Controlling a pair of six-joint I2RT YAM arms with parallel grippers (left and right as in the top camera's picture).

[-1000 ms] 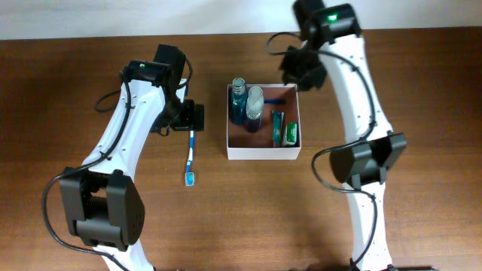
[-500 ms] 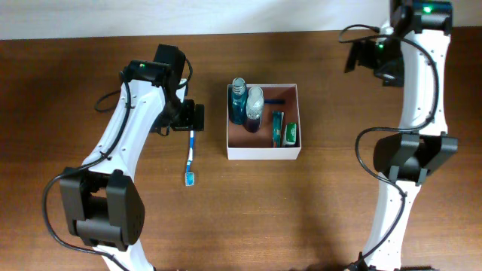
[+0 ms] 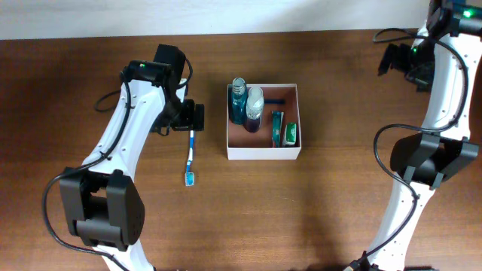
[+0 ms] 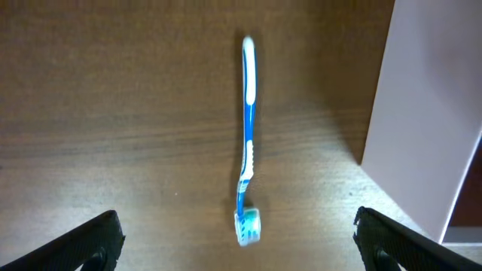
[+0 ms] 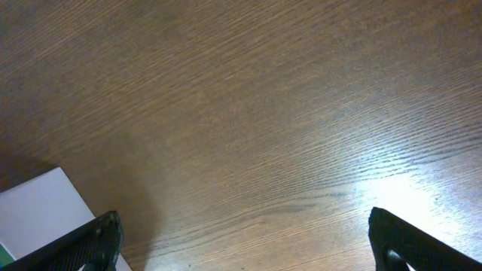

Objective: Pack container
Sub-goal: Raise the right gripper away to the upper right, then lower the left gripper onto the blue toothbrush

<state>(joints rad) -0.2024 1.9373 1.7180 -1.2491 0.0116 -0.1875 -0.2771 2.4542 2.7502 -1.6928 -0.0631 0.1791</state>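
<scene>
One item is left outside the container (image 3: 263, 154): a blue-and-white toothbrush (image 3: 191, 154) lying flat on the wooden table (image 3: 316, 218), just to the box's left and roughly parallel to its wall. The box itself sits mid-table and already holds a blue bottle (image 3: 239, 102), a clear bottle (image 3: 255, 105), a green tube (image 3: 277, 126) and a small green packet (image 3: 291, 134).

What changed over the last second is on my right side. The right gripper (image 3: 398, 60) was hanging over the box's far right corner; it has since swung out to the table's far right edge, well apart from everything. Its wrist view shows only bare wood and a corner of the white box wall, with both fingers spread wide and nothing between them. I read that as its delivery being finished and the lane over the box now free.

My left gripper (image 3: 193, 119) has not moved in that time. It hovers above the handle end of the toothbrush, fingers wide apart and empty, the brush lying on the wood below them. The toothbrush has not shifted either.

So the next move falls to the left arm, I'd judge: descend, pinch the thin handle across its width, and carry it right over the wall. The handle is slim and low, so a shallow pinch could slip.
</scene>
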